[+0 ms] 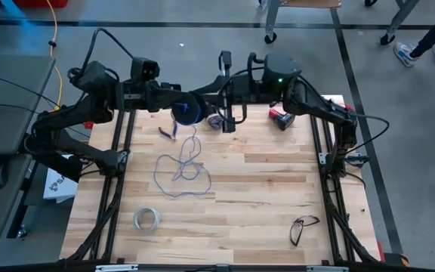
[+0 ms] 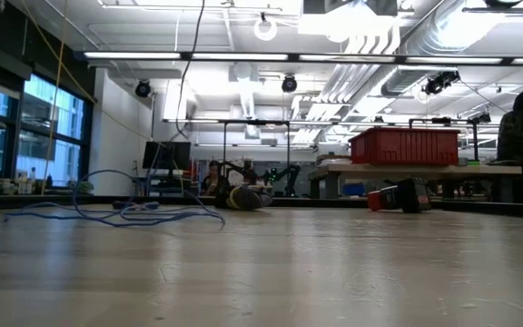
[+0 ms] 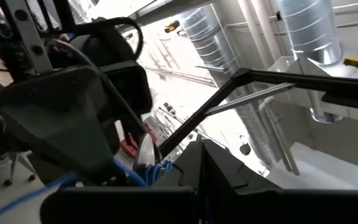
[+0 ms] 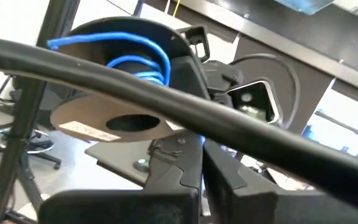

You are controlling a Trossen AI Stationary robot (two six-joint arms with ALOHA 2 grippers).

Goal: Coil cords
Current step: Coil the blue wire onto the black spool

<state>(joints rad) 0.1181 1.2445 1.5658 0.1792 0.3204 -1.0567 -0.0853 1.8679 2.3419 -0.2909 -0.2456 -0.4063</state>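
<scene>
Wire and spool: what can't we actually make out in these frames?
- Thin blue wire: high view, where it meets the small round dark spool is hidden by the arms.
- Left gripper: high view, its hold on the spool is hidden under its own body.
- Right gripper: right wrist view, a thick black cable crosses the spool.
- Low view: spool and both grippers out of frame; wire only edge-on.
- Small dark object: too small to identify.

Both hands meet at the dark spool [image 1: 188,109]; blue wire [image 1: 181,170] loops below.
</scene>
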